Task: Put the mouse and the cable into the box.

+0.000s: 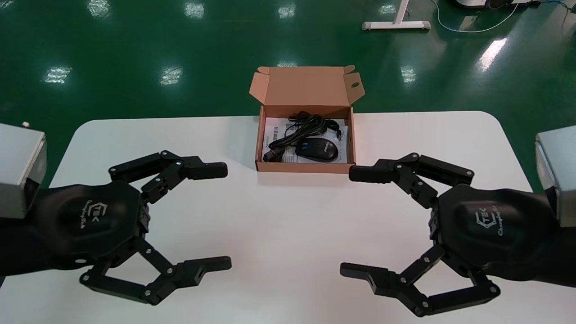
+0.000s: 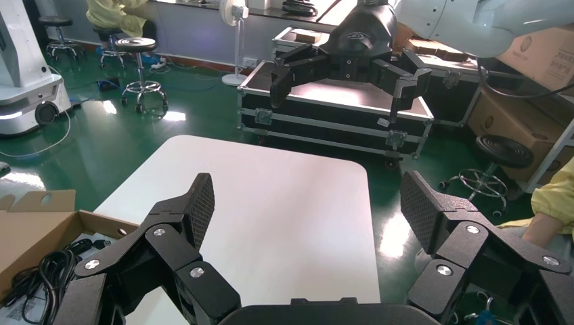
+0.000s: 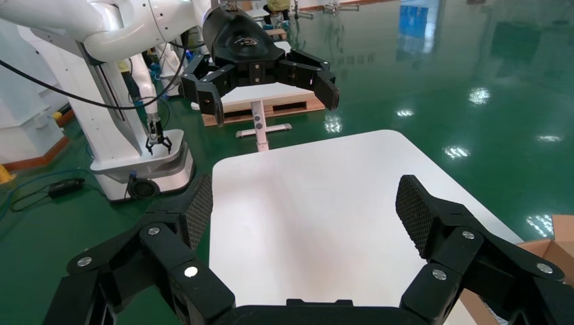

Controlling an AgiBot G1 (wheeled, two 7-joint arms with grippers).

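Note:
A brown cardboard box (image 1: 260,148) with its lid standing open sits at the table's far middle. Inside it lie a black mouse (image 1: 317,150) and a coiled black cable (image 1: 300,127) on a white printed leaflet (image 1: 275,132). My left gripper (image 1: 220,216) hovers open over the near left of the table, nothing between its fingers. My right gripper (image 1: 355,220) mirrors it at the near right, also open and empty. The left wrist view catches the box corner (image 2: 40,227) and cable (image 2: 51,267); the right wrist view shows only a box edge (image 3: 552,247).
The white table (image 1: 288,216) has rounded corners and a green floor beyond its far edge. A white stand foot (image 1: 396,24) rests on the floor behind. Each wrist view shows the other arm's gripper across the table, plus cases, stools and another robot base around.

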